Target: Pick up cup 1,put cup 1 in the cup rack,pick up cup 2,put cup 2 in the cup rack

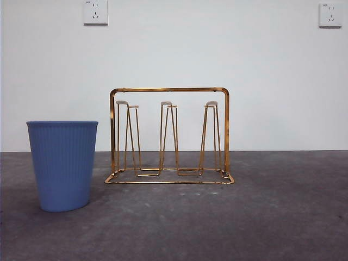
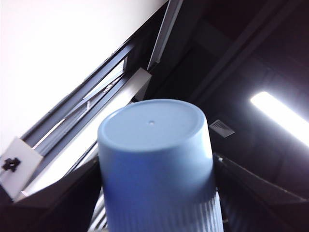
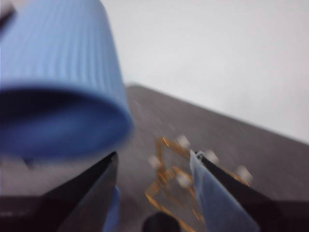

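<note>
A blue ribbed cup (image 1: 63,165) stands upright on the table, left of the gold wire cup rack (image 1: 169,136). The rack's white-tipped prongs are bare. A second blue cup (image 2: 157,164) is held aloft, its flat base towards the ceiling, with my left gripper (image 2: 154,198) shut on its ribbed wall. In the right wrist view this raised cup (image 3: 58,72) hangs large and blurred, above and to one side of the rack (image 3: 169,179). My right gripper (image 3: 154,164) is open in the air above the rack, with nothing between its jaws. Neither arm shows in the front view.
Grey table (image 1: 272,217) with a white wall behind it, which carries two sockets (image 1: 95,12). Ceiling beams and a strip light (image 2: 280,116) fill the left wrist view.
</note>
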Controlling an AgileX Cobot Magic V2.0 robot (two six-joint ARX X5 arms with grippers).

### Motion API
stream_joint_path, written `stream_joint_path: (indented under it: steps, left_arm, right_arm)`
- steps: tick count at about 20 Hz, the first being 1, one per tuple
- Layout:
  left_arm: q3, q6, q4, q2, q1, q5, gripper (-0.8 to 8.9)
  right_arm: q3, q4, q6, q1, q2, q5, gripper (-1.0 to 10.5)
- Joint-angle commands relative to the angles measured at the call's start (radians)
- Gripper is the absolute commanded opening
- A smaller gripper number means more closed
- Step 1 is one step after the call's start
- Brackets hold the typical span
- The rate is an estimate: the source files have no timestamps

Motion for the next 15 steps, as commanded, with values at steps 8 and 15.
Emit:
stream_joint_path:
  steps: [8, 15]
  left_arm:
    - [0.015, 0.434, -0.414, -0.025, -0.025, -0.065, -0.06]
    - [0.121, 0.871, -0.727, -0.007, -0.142, -0.421, -0.06]
  right_arm:
    - [-0.009, -0.384, -0.005, 0.000, -0.150, 0.197, 2.6]
    - [-0.009, -0.504, 0.023, 0.000, -0.267, 0.283, 2.6]
